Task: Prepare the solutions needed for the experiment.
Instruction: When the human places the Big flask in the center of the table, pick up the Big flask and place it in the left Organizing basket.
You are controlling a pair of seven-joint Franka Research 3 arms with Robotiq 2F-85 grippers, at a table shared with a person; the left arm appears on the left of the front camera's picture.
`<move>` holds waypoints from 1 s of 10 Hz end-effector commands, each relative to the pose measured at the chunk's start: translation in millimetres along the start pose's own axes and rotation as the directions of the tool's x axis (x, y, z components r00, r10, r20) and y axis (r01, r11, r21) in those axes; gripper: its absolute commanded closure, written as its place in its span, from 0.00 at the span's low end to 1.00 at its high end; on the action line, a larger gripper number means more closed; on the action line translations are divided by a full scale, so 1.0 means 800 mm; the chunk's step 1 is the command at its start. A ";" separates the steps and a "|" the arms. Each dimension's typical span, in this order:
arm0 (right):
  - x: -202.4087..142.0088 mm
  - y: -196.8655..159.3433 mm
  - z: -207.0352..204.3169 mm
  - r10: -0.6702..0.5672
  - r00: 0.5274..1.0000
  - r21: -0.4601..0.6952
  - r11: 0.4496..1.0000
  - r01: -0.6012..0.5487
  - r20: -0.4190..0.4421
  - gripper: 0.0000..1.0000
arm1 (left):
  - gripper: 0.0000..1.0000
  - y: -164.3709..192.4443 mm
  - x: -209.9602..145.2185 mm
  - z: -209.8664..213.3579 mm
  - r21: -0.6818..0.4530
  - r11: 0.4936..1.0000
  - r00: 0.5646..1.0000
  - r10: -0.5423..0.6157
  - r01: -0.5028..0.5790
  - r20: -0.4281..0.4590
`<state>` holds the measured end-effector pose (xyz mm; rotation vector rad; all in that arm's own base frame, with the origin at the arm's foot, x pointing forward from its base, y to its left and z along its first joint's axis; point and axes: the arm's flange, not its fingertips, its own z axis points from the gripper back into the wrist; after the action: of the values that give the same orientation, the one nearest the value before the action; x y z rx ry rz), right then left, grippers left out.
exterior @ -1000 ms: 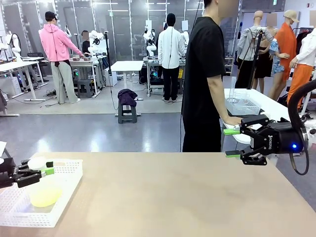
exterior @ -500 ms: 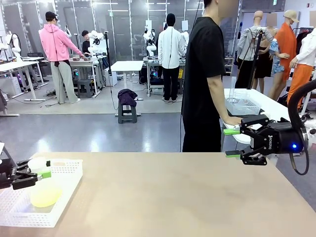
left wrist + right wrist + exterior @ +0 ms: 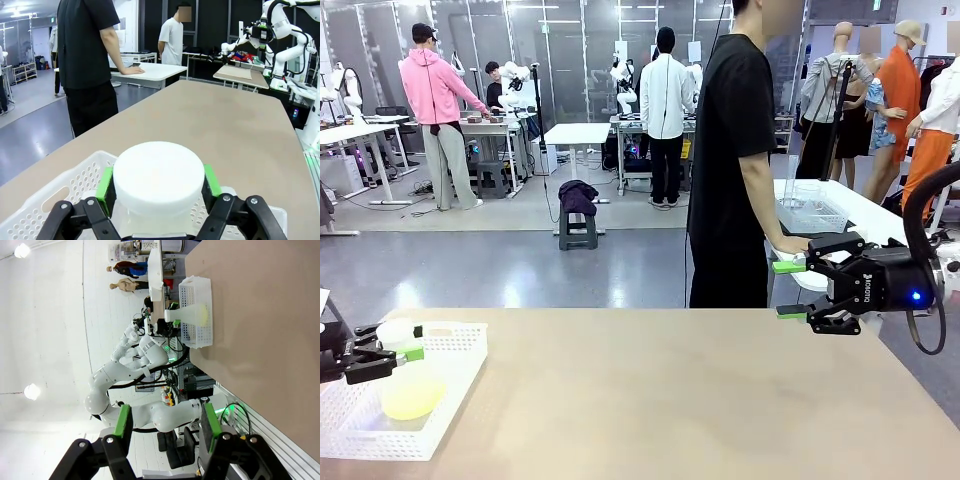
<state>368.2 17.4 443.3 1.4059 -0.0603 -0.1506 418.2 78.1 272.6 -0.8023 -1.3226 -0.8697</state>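
Left fingers (image 3: pixel 159 186) flank flask cap (image 3: pixel 158 176), contact unclear; right fingers (image 3: pixel 787 290) open, empty, "ROBOTIQ" print.

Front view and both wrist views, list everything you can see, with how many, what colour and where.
Flask: one, frosted white, standing in the basket.
Cap: one, round, white, on top of the flask, between the left gripper's pads.
Solution: one small amount, pale yellow-green, in the flask's base.
Basket: one, white, perforated, at the table's near left.
Table: one, tan.
People: several, the nearest in a black shirt, at the far side, turned away.
Left gripper: black, green pads, around the flask's top.
Right gripper: open, held above the table's right edge.
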 end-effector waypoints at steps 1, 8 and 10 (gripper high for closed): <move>0.001 0.002 -0.001 0.000 1.000 0.012 1.000 0.000 0.002 0.30 | 0.16 0.001 0.000 -0.002 -0.004 1.000 1.000 -0.002 0.002 0.000; 0.001 0.002 -0.001 0.000 1.000 0.012 1.000 0.000 0.002 0.30 | 0.00 -0.006 0.006 0.015 0.015 0.998 0.998 -0.061 0.061 -0.023; 0.001 0.002 -0.001 0.000 1.000 0.012 1.000 0.000 0.002 0.30 | 0.00 -0.010 0.011 0.033 0.052 0.995 0.995 -0.080 0.084 -0.065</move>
<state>368.2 17.4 443.3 1.4059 -0.0602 -0.1505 412.1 93.7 280.2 -0.7449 -1.3255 -0.8778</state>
